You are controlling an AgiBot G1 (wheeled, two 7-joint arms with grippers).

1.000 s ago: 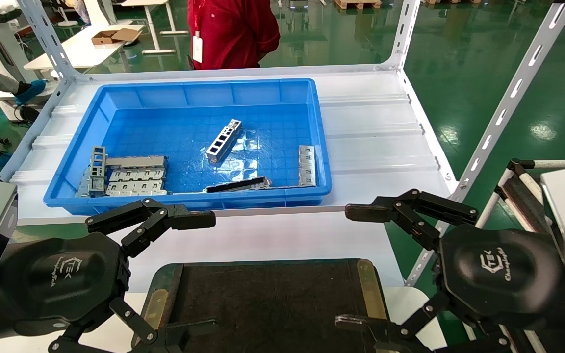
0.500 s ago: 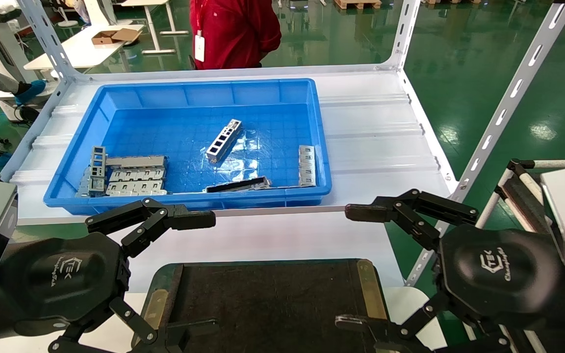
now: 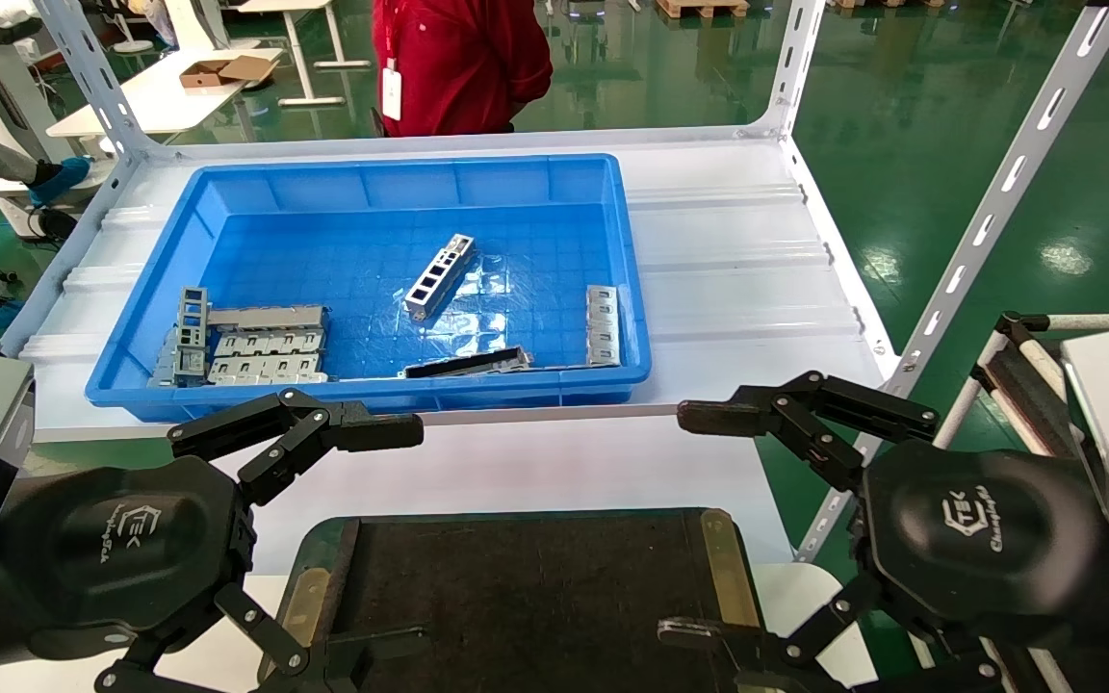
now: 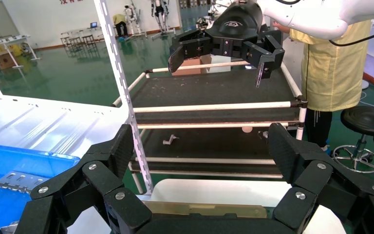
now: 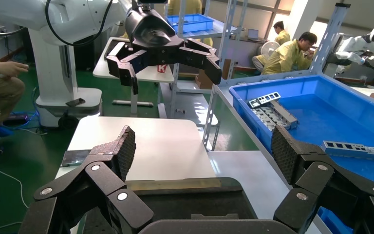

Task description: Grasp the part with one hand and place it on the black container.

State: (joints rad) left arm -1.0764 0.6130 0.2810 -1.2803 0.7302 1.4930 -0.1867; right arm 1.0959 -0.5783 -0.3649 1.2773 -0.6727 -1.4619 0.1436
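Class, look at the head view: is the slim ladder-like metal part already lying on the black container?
No. The part lies in the blue bin, and the black container holds nothing.

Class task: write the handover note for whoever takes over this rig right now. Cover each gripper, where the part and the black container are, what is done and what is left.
Left gripper: open, empty, hovering by the black container's left side.
Right gripper: open, empty, hovering by its right side.
The part: lying at an angle near the middle of the blue bin, untouched. Other metal pieces lie at the bin's left, front and right.
The black container: on the near table between the grippers, nothing visible on it.
Done: nothing yet.
Left: reach into the bin with one gripper, grasp the part, lift it and set it on the container.
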